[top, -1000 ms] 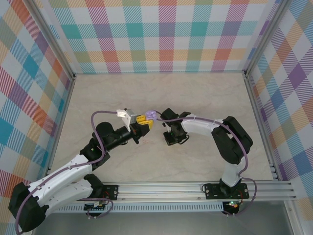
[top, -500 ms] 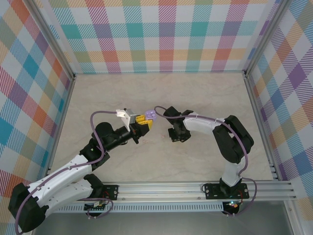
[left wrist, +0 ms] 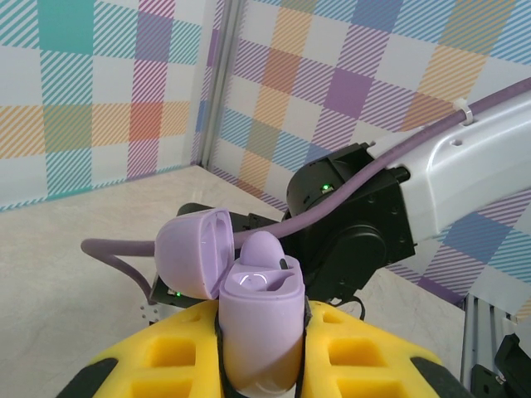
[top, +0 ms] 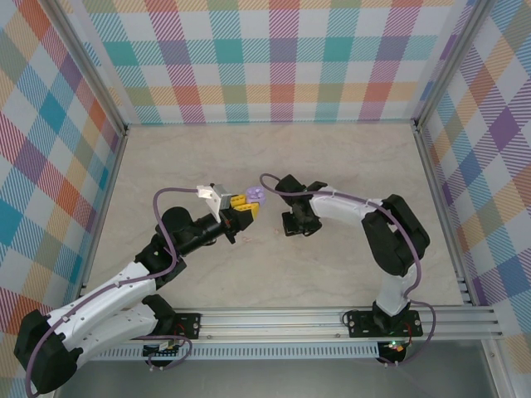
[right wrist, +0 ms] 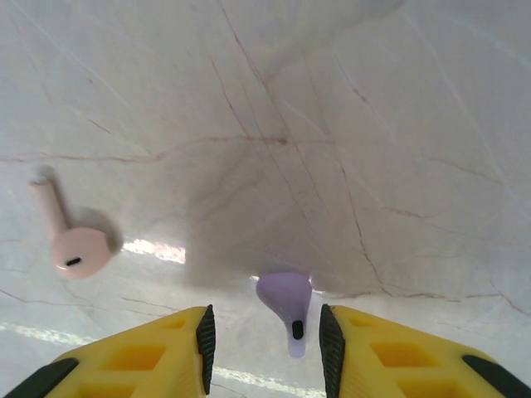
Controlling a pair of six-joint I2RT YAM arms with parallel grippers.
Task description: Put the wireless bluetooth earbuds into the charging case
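Left tool clenched on lilac plastic charging case, held up off the marble-pattern tabletop. Hinged lid swung open, and a seated purple bud pokes from one well.

Right tool low over tabletop, jaws parted, gripping nothing. Small purple plastic earbud lies between the fingers, touching neither. Pale pink plastic earbud lies apart, off to one side.

Step in hand, by my reading: pickup of the second purple bud. Next calls for closing squarely on it, then lifting and carrying it stem-down to the free well
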